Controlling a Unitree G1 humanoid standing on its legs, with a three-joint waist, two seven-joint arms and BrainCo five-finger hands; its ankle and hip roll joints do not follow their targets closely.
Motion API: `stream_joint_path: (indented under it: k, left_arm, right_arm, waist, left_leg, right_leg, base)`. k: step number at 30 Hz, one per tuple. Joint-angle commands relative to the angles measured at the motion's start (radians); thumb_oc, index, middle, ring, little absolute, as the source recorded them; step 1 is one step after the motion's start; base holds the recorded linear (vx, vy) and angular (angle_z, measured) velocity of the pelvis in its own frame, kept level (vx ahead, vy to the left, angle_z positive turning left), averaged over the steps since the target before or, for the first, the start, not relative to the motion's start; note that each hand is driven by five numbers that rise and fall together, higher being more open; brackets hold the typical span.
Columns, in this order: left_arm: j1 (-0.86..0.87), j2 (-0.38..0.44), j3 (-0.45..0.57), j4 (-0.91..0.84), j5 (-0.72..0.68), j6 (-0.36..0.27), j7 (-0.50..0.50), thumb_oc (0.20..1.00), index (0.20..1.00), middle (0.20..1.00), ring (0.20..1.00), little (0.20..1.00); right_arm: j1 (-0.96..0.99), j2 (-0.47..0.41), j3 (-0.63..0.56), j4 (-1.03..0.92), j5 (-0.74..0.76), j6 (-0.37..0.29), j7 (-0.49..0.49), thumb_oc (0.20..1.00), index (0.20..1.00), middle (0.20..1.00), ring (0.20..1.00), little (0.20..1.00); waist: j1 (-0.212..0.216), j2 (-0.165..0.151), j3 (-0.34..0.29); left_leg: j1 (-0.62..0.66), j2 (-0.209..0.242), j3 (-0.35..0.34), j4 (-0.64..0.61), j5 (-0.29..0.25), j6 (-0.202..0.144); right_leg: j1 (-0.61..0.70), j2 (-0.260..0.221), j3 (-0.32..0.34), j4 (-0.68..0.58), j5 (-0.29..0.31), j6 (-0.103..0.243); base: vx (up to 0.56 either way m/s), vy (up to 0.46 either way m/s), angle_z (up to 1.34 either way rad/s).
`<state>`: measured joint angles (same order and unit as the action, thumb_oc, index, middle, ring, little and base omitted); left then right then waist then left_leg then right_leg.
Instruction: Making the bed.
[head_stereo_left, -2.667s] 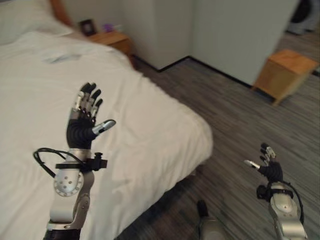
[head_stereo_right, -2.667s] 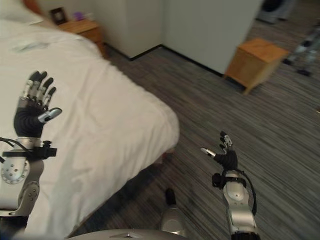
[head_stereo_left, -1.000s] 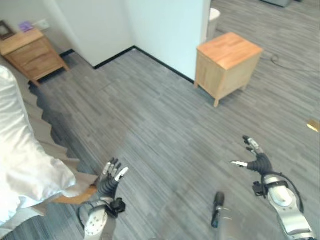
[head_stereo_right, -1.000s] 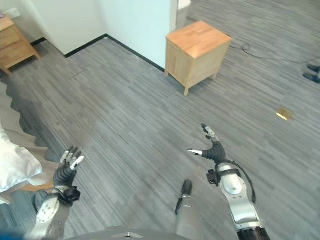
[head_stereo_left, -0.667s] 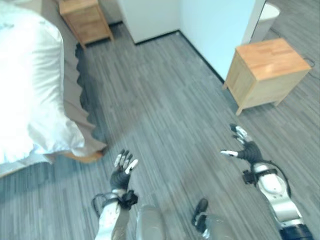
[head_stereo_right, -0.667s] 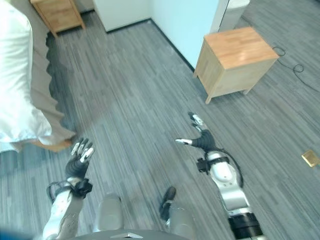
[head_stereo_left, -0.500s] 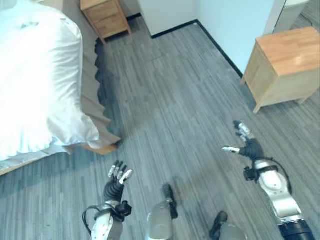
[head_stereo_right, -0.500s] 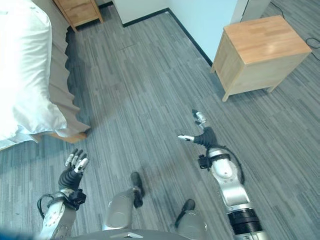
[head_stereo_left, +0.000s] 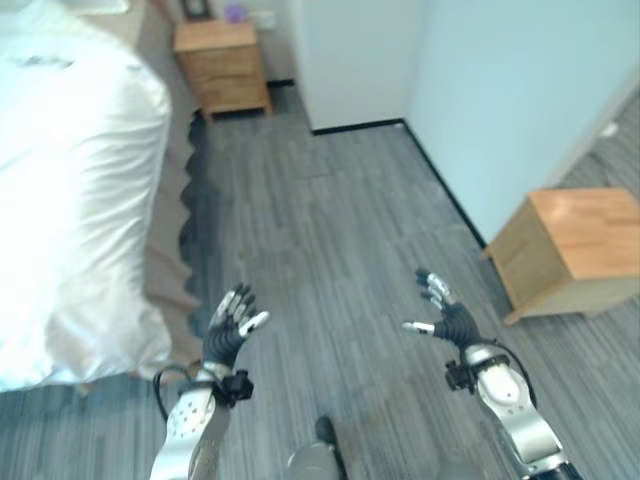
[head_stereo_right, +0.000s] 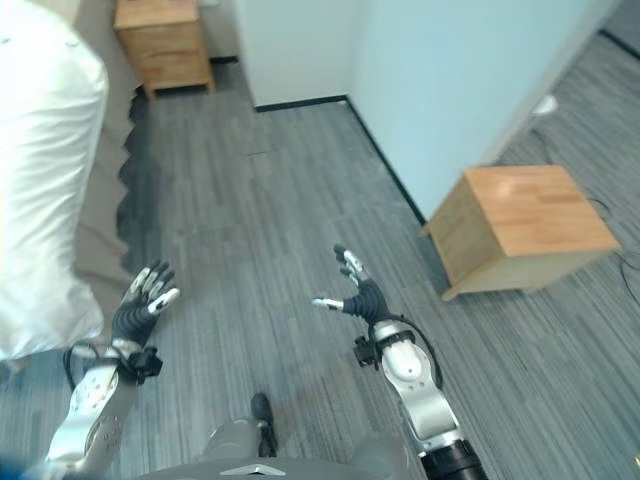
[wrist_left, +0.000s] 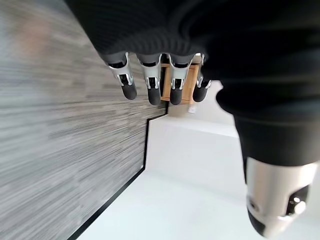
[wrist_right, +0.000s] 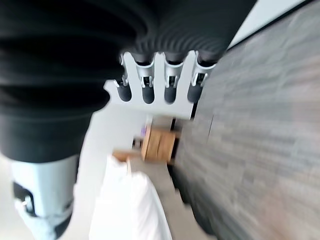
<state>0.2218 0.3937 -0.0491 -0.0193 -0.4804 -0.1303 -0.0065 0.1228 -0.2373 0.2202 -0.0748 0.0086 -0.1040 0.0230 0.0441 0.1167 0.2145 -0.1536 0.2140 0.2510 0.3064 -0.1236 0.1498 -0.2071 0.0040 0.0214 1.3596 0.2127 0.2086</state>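
Observation:
The bed (head_stereo_left: 70, 190) lies along the left, under a white duvet with a tan skirt (head_stereo_left: 172, 230) hanging down its side. My left hand (head_stereo_left: 224, 340) is raised over the grey floor just off the bed's near corner, open and touching nothing. My right hand (head_stereo_left: 455, 322) is held up over the floor further right, open and empty as well. In the left wrist view the straight fingers (wrist_left: 150, 85) point at a wall. Past the spread fingers (wrist_right: 167, 82) in the right wrist view, the white duvet (wrist_right: 127, 205) shows.
A wooden nightstand (head_stereo_left: 222, 65) stands by the bed's head at the far wall. A white wall corner (head_stereo_left: 400, 70) juts out at the back right. A low wooden cabinet (head_stereo_left: 575, 245) stands at the right. Grey plank floor (head_stereo_left: 330, 230) stretches between bed and wall.
The camera has moved away from the bed, so the whole picture shifted. My left hand, earlier over the duvet, is now over the floor beside the bed. Both hands stayed open.

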Motion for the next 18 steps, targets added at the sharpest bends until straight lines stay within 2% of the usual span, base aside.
stream_joint_path:
  k: [1, 2, 3, 4, 5, 7, 8, 9, 10, 11, 12, 14, 15, 16, 17, 18]
  left_arm:
    - [0.062, 0.001, 0.071, -0.086, 0.093, -0.046, 0.034, 1.000, 1.000, 1.000, 1.000, 1.000]
    - [0.036, 0.007, 0.069, -0.083, 0.090, -0.048, 0.052, 1.000, 1.000, 1.000, 1.000, 1.000]
    - [-0.004, 0.019, 0.063, -0.073, 0.092, -0.054, 0.073, 1.000, 1.000, 1.000, 1.000, 1.000]
    - [-0.029, 0.026, 0.058, -0.064, 0.094, -0.058, 0.077, 1.000, 1.000, 1.000, 1.000, 1.000]
    - [-0.049, 0.026, 0.075, -0.061, 0.100, -0.068, 0.079, 1.000, 1.000, 1.000, 1.000, 1.000]
    - [-0.050, 0.028, 0.077, -0.060, 0.100, -0.069, 0.079, 1.000, 1.000, 1.000, 1.000, 1.000]
    - [-0.073, 0.029, 0.101, -0.033, 0.103, -0.067, 0.089, 1.000, 1.000, 1.000, 1.000, 1.000]
    - [-0.080, 0.021, 0.112, -0.023, 0.114, -0.068, 0.092, 1.000, 1.000, 1.000, 1.000, 1.000]
    - [-0.075, 0.016, 0.115, -0.020, 0.118, -0.069, 0.086, 1.000, 1.000, 1.000, 1.000, 1.000]
    - [-0.052, 0.005, 0.117, -0.020, 0.109, -0.071, 0.081, 1.000, 1.000, 1.000, 1.000, 1.000]
    - [0.006, -0.026, 0.126, -0.018, 0.088, -0.066, 0.071, 1.000, 1.000, 1.000, 1.000, 1.000]
    - [0.007, -0.027, 0.127, -0.019, 0.089, -0.066, 0.071, 1.000, 1.000, 1.000, 1.000, 1.000]
    - [0.022, -0.036, 0.122, -0.020, 0.024, -0.052, 0.067, 1.000, 1.000, 1.000, 1.000, 1.000]
    - [0.027, -0.041, 0.128, -0.021, 0.005, -0.053, 0.065, 1.000, 1.000, 1.000, 1.000, 1.000]
    - [0.034, -0.043, 0.129, -0.026, 0.000, -0.058, 0.061, 1.000, 1.000, 1.000, 1.000, 1.000]
    - [0.039, -0.041, 0.132, -0.030, -0.007, -0.057, 0.060, 1.000, 1.000, 1.000, 1.000, 1.000]
  right_arm:
    - [0.009, -0.073, -0.081, -0.080, -0.003, -0.070, -0.005, 1.000, 1.000, 1.000, 1.000, 1.000]
    - [0.002, -0.080, -0.084, -0.082, 0.004, -0.067, -0.013, 1.000, 1.000, 1.000, 1.000, 1.000]
    - [-0.013, -0.085, -0.088, -0.078, 0.011, -0.064, -0.022, 1.000, 1.000, 1.000, 1.000, 1.000]
    - [-0.023, -0.091, -0.099, -0.079, 0.016, -0.060, -0.034, 1.000, 1.000, 1.000, 1.000, 1.000]
    - [-0.056, -0.097, -0.123, -0.068, 0.020, -0.057, -0.050, 1.000, 1.000, 1.000, 1.000, 1.000]
    - [-0.060, -0.095, -0.121, -0.064, 0.020, -0.058, -0.050, 1.000, 1.000, 1.000, 1.000, 1.000]
    - [-0.077, -0.084, -0.128, -0.049, 0.036, -0.054, -0.055, 1.000, 1.000, 1.000, 1.000, 1.000]
    - [-0.086, -0.082, -0.130, -0.039, 0.035, -0.053, -0.059, 1.000, 1.000, 1.000, 1.000, 1.000]
    - [-0.086, -0.090, -0.132, -0.030, 0.031, -0.056, -0.057, 1.000, 1.000, 1.000, 1.000, 1.000]
    - [-0.083, -0.090, -0.133, -0.023, 0.035, -0.055, -0.056, 1.000, 1.000, 1.000, 1.000, 1.000]
    - [-0.083, -0.100, -0.119, -0.018, 0.045, -0.048, -0.038, 1.000, 1.000, 1.000, 1.000, 1.000]
    - [-0.084, -0.100, -0.119, -0.017, 0.045, -0.049, -0.038, 1.000, 1.000, 1.000, 1.000, 1.000]
    - [-0.110, -0.136, -0.121, -0.020, 0.032, -0.043, -0.060, 1.000, 1.000, 1.000, 1.000, 1.000]
    - [-0.124, -0.145, -0.127, -0.022, 0.037, -0.043, -0.067, 1.000, 1.000, 1.000, 1.000, 1.000]
    - [-0.126, -0.146, -0.135, -0.022, 0.044, -0.042, -0.073, 1.000, 1.000, 1.000, 1.000, 1.000]
    - [-0.133, -0.152, -0.142, -0.022, 0.040, -0.039, -0.084, 1.000, 1.000, 1.000, 1.000, 1.000]
  waist:
    - [-0.031, -0.022, 0.014]
    - [-0.049, -0.041, 0.030]
    - [-0.080, -0.061, 0.052]
    - [-0.105, -0.102, 0.057]
    - [-0.126, -0.152, 0.034]
    - [-0.147, -0.134, 0.045]
    - [-0.168, -0.161, 0.022]
    - [-0.177, -0.161, 0.016]
    - [-0.181, -0.171, -0.006]
    - [-0.190, -0.162, -0.014]
    - [-0.191, -0.141, -0.032]
    - [-0.198, -0.145, -0.035]
    - [-0.168, -0.161, 0.001]
    - [-0.149, -0.170, 0.017]
    - [-0.135, -0.185, 0.028]
    - [-0.114, -0.198, 0.038]
  left_leg:
    - [0.155, -0.070, -0.087, -0.391, 0.173, -0.108]
    - [0.169, -0.096, -0.122, -0.393, 0.152, -0.113]
    - [0.200, -0.119, -0.158, -0.394, 0.125, -0.122]
    - [0.241, -0.167, -0.195, -0.394, 0.076, -0.134]
    - [0.303, -0.205, -0.208, -0.394, -0.004, -0.175]
    - [0.316, -0.181, -0.228, -0.394, -0.014, -0.177]
    - [0.398, -0.165, -0.219, -0.394, -0.087, -0.226]
    - [0.442, -0.140, -0.223, -0.394, -0.118, -0.241]
    - [0.479, -0.131, -0.230, -0.394, -0.123, -0.245]
    - [0.495, -0.103, -0.232, -0.319, -0.101, -0.261]
    - [0.450, -0.055, -0.223, -0.100, 0.014, -0.304]
    - [0.442, -0.060, -0.230, -0.100, 0.019, -0.305]
    - [0.252, -0.051, -0.263, 0.291, 0.178, -0.319]
    - [0.188, -0.047, -0.253, 0.406, 0.183, -0.307]
    - [0.132, -0.044, -0.237, 0.471, 0.171, -0.296]
    - [0.061, -0.053, -0.204, 0.476, 0.133, -0.285]
  right_leg:
    - [-0.055, 0.041, -0.048, -0.006, -0.212, 0.010]
    - [-0.139, -0.002, -0.060, -0.123, -0.221, -0.006]
    - [-0.176, -0.057, -0.094, -0.285, -0.204, -0.020]
    - [-0.137, -0.116, -0.116, -0.581, -0.216, -0.031]
    - [-0.168, -0.211, -0.177, -1.027, -0.166, -0.043]
    - [-0.112, -0.196, -0.215, -1.084, -0.152, -0.040]
    - [-0.135, -0.243, -0.338, -1.320, -0.087, -0.016]
    - [-0.109, -0.240, -0.385, -1.388, -0.057, -0.005]
    - [-0.094, -0.239, -0.381, -1.396, -0.053, -0.010]
    - [-0.053, -0.208, -0.351, -1.399, -0.043, -0.024]
    - [0.025, -0.180, -0.340, -1.398, -0.045, -0.068]
    - [0.022, -0.187, -0.345, -1.398, -0.042, -0.069]
    - [0.112, -0.181, -0.333, -1.396, -0.082, -0.133]
    - [0.166, -0.170, -0.322, -1.415, -0.105, -0.150]
    - [0.201, -0.171, -0.312, -1.423, -0.125, -0.160]
    - [0.237, -0.174, -0.304, -1.431, -0.145, -0.158]
  base:
    - [0.40, -0.126, 2.09]
    - [0.44, -0.156, 1.54]
    - [0.60, -0.192, 1.39]
    - [0.95, -0.315, 2.03]
    - [0.82, -0.258, 2.30]
    - [0.57, -0.151, 1.89]
    - [0.79, -0.223, 1.48]
    - [1.04, -0.303, 1.30]
    - [0.78, -0.233, 0.84]
    - [0.90, -0.246, 0.50]
    - [0.64, -0.172, 0.18]
    - [0.35, -0.132, -0.34]
    - [0.49, -0.226, -0.74]
    - [0.66, -0.274, -0.91]
    - [0.51, -0.137, -0.85]
    - [0.55, -0.054, -1.41]
